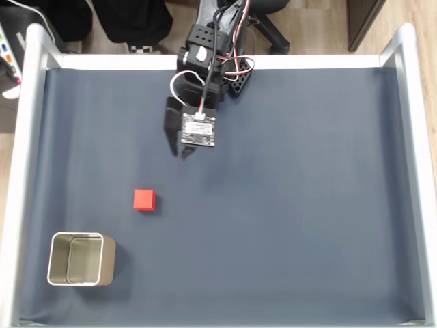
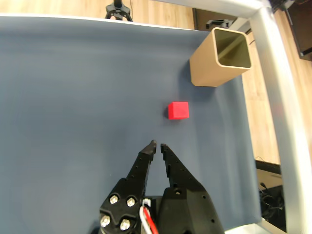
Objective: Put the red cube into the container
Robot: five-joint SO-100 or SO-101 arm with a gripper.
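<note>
Cube loose on the mat, gripper closed and empty, well short of it.

Wrist view: red cube (image 2: 178, 110) sits ahead of the gripper (image 2: 157, 145) and slightly right of its line, clear gap between them; fingertips nearly touching, nothing held. Container (image 2: 222, 57) stands further on past the cube, upright, mouth open, by the mat's (image 2: 73, 97) right edge next to the metal frame rail (image 2: 278, 87). Fixed view: cube (image 1: 144, 199) lies left of centre on the mat (image 1: 307, 205), container (image 1: 76, 259) in the near-left corner. Arm (image 1: 205, 75) reaches in from the far edge, gripper (image 1: 184, 154) pointing down-left toward the cube, apart from it.
</note>
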